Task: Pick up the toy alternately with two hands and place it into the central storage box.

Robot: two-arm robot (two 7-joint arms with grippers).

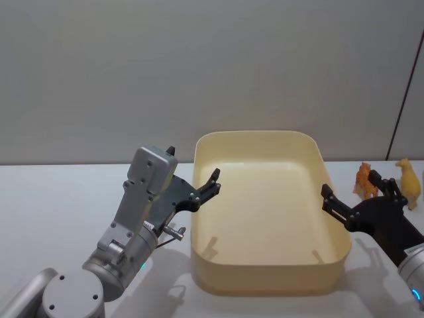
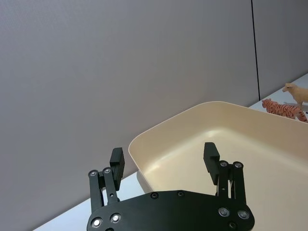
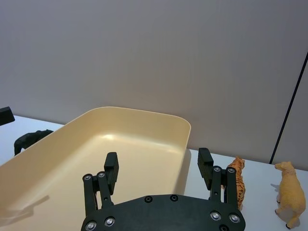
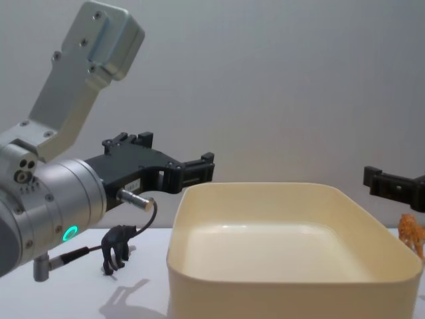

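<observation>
The central storage box is a large cream-yellow tub in the middle of the white table, with nothing inside it. My left gripper hovers open and empty over the box's left rim. My right gripper is open and empty by the box's right wall. An orange tiger toy stands just beyond one of its fingers. A tan animal toy stands farther right. A small black animal toy stands left of the box, below my left arm.
A plain grey wall runs behind the table. White tabletop lies open to the left of the box and in front of it. The tiger and the tan toy stand close together near the table's right side.
</observation>
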